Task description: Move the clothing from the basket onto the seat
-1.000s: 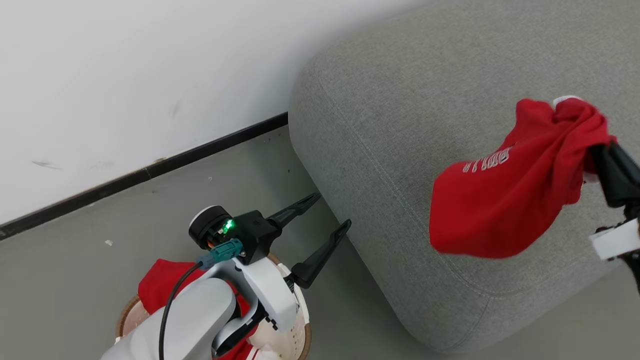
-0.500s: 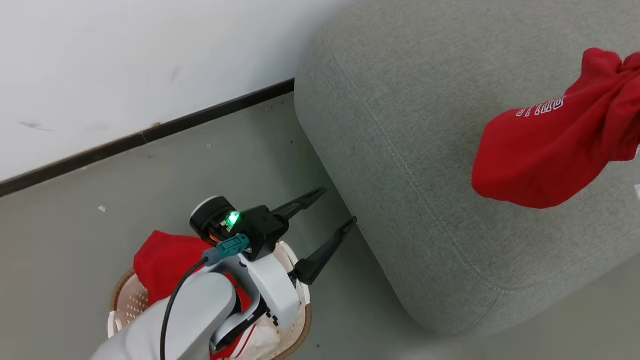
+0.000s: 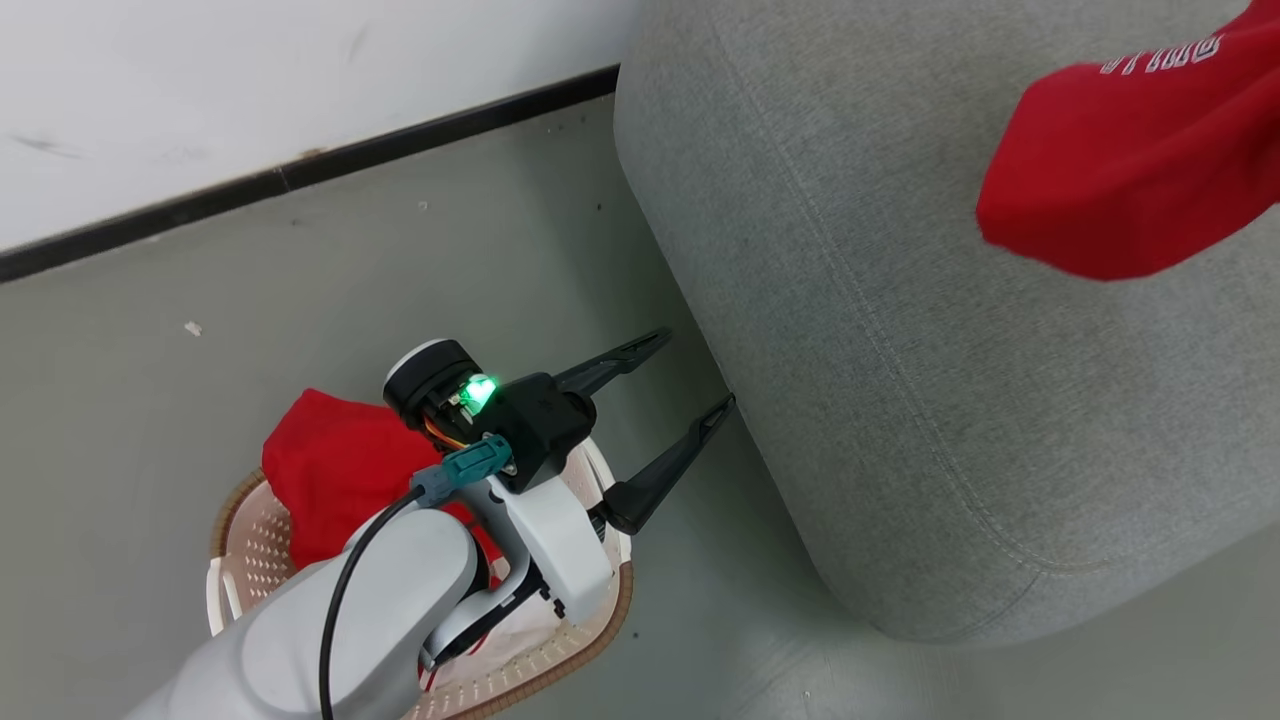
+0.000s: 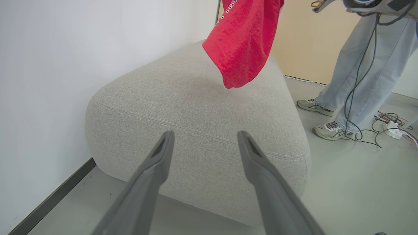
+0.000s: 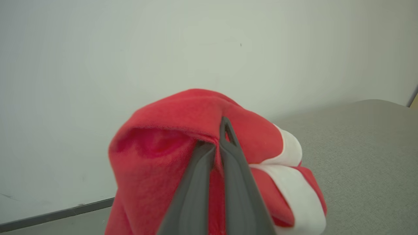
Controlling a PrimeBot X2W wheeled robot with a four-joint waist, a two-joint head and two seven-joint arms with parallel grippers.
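A red garment [image 3: 1130, 170] with white lettering hangs in the air above the grey seat [image 3: 900, 350]. My right gripper [image 5: 220, 130] is shut on a fold of that garment [image 5: 156, 156], with a white-trimmed part bunched beside the fingers. In the left wrist view the garment [image 4: 243, 42] dangles a little above the seat's top [image 4: 202, 107]. My left gripper [image 3: 697, 372] is open and holds nothing; it hovers over the basket [image 3: 255, 550] and points at the seat's end. More red clothing [image 3: 330, 470] lies in the basket, partly hidden by my left arm.
A white wall with a black baseboard [image 3: 300, 170] runs behind the seat and the grey floor. A person's legs [image 4: 365, 65] stand beyond the seat's far side, with cables and a power strip [image 4: 392, 125] on the floor there.
The head view has shifted. My right gripper has carried the red garment farther over the seat, toward the view's upper right. The left gripper stays open above the basket.
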